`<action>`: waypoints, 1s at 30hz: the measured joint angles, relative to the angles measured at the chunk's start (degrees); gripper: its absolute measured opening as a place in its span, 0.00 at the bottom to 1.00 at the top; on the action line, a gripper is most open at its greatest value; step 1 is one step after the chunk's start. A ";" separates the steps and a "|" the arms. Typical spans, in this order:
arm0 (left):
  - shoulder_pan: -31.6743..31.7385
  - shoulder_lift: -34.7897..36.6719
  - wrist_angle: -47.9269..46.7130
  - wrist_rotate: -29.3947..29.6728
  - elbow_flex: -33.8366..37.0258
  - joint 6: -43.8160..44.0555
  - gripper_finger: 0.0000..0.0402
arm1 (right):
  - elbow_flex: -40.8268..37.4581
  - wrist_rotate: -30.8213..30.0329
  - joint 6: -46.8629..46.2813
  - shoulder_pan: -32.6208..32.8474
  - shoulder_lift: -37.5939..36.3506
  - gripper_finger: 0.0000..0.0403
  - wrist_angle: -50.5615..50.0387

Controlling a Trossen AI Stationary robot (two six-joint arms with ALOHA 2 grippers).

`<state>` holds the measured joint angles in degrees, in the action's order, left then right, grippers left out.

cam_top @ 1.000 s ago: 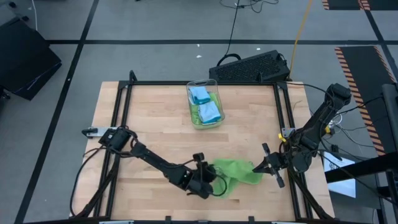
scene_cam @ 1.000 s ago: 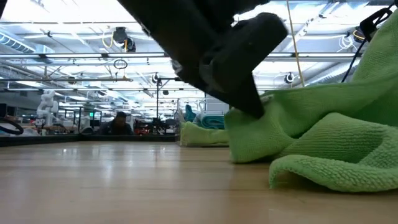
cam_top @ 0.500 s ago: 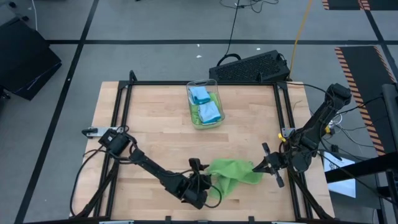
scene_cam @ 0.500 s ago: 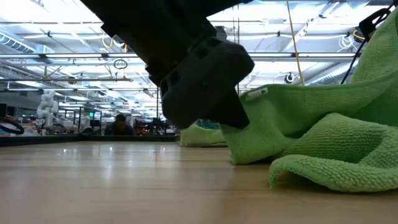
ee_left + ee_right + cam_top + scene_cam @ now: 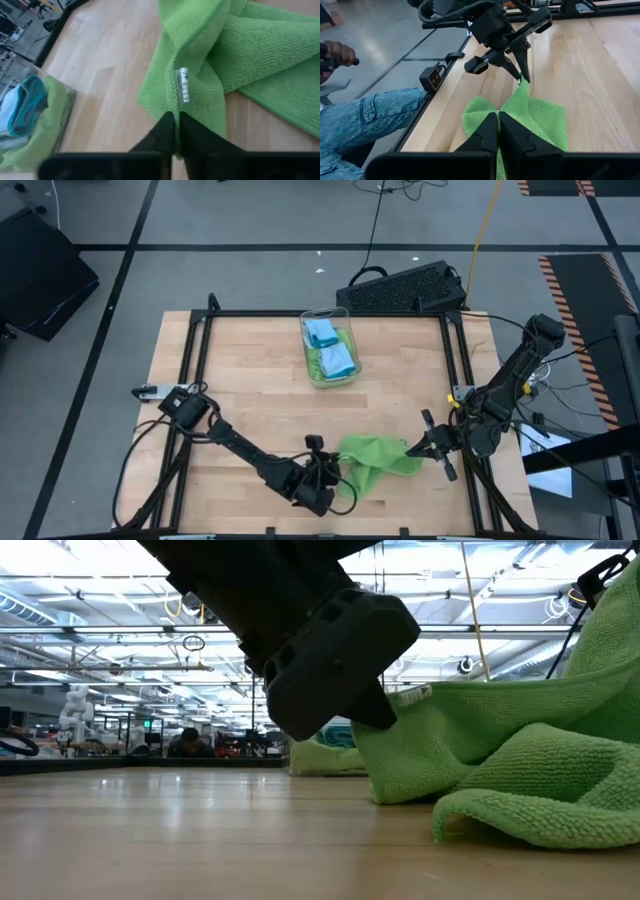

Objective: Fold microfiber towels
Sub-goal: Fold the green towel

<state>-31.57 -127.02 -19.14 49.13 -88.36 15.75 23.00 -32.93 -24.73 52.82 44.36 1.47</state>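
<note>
Left hand, lower centre of the high view, fingers pinched together on the left edge of the lime green towel, close by its white tag. Right hand, lower right, fingers closed on the same towel's opposite edge. Towel lies crumpled on the wooden counter between both hands. Clear bin, upper centre, holds blue and green towels. Person's leg in jeans beside the counter.
</note>
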 joint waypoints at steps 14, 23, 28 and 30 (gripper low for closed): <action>-1.68 11.15 0.67 3.43 0.02 -4.95 0.01 | 0.00 -2.75 13.03 -2.16 -2.15 0.00 13.48; 2.29 26.19 0.23 4.84 0.02 -11.84 0.01 | 1.85 -2.99 34.88 -8.85 -11.41 0.00 29.42; 7.91 31.86 -0.80 5.11 0.02 -12.72 0.01 | 9.25 -2.93 36.45 -14.69 -12.63 0.00 21.04; 10.27 33.78 -0.47 5.07 0.02 -14.14 0.01 | 14.35 -2.61 36.59 -17.31 -11.93 0.00 14.69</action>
<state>-21.29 -93.24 -19.60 54.20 -88.33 1.62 37.35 -35.54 11.86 35.50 32.43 16.17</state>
